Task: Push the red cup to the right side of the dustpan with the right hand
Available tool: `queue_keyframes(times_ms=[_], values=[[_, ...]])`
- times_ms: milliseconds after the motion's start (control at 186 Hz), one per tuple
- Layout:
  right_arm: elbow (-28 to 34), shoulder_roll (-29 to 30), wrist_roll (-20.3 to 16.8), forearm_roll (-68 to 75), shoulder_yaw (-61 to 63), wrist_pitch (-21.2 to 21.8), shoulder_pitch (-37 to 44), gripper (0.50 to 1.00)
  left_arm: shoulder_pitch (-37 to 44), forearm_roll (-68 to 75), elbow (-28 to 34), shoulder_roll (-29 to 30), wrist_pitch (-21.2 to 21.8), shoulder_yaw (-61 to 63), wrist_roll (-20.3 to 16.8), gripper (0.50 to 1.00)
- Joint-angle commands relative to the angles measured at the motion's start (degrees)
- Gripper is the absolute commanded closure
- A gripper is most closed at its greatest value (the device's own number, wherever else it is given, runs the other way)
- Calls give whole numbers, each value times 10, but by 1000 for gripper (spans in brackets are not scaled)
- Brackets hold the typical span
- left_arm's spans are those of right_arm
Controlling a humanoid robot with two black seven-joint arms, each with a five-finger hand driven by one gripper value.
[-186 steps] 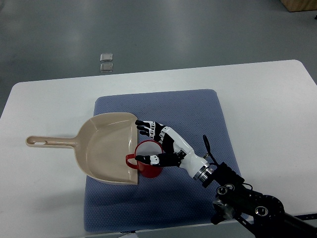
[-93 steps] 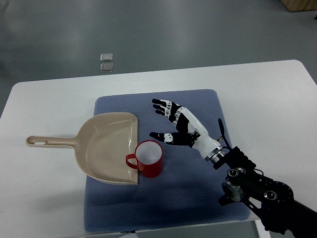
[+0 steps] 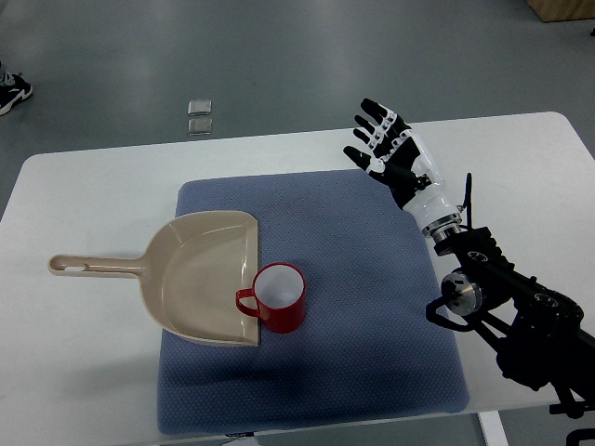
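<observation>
The red cup (image 3: 277,298) stands upright on the blue mat (image 3: 353,307), its white inside showing and its handle pointing left. It touches the right front edge of the beige dustpan (image 3: 200,276), whose long handle reaches left. My right hand (image 3: 383,144) hovers far from the cup, over the mat's back right corner, fingers spread and holding nothing. Its arm runs down to the picture's lower right. The left hand does not show.
The white table (image 3: 84,372) carries the mat. Two small grey squares (image 3: 200,115) lie on the floor beyond the table. A person's shoe (image 3: 11,88) shows at the upper left edge. A brown box corner (image 3: 562,9) sits at the upper right.
My right hand left the cup's rim, lifted and swung back and to the right, its fingers still spread. The cup stayed beside the dustpan. A shoe came into view at upper left.
</observation>
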Motion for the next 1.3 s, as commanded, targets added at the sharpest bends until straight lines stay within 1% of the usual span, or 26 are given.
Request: queue_keyframes(times_ms=[0,64,140,220,322,365,693,757,854,961,1294], values=[[-25,0,-5,59,11,-12,19,572,0,0,0,0,0,0,0,500],[-47,-1,-26,103,9,-30,35,572,0,0,0,0,0,0,0,500],[-65,-1,-38,135,9,-40,40,572,0,0,0,0,0,0,0,500],[-71,0,-56,158,9,-39,40,572,0,0,0,0,0,0,0,500],[-71,6,-104,184,10,-40,40,572,0,0,0,0,0,0,0,500],[-71,7,-109,196,10,-41,40,572,0,0,0,0,0,0,0,500],[-71,10,-103,207,12,-39,40,572,0,0,0,0,0,0,0,500],[-72,10,-97,207,15,-36,40,572,0,0,0,0,0,0,0,500],[-72,9,-76,207,17,-29,34,572,0,0,0,0,0,0,0,500],[-72,9,-62,207,17,-22,32,572,0,0,0,0,0,0,0,500],[-74,9,-57,207,20,-20,31,572,0,0,0,0,0,0,0,500]])
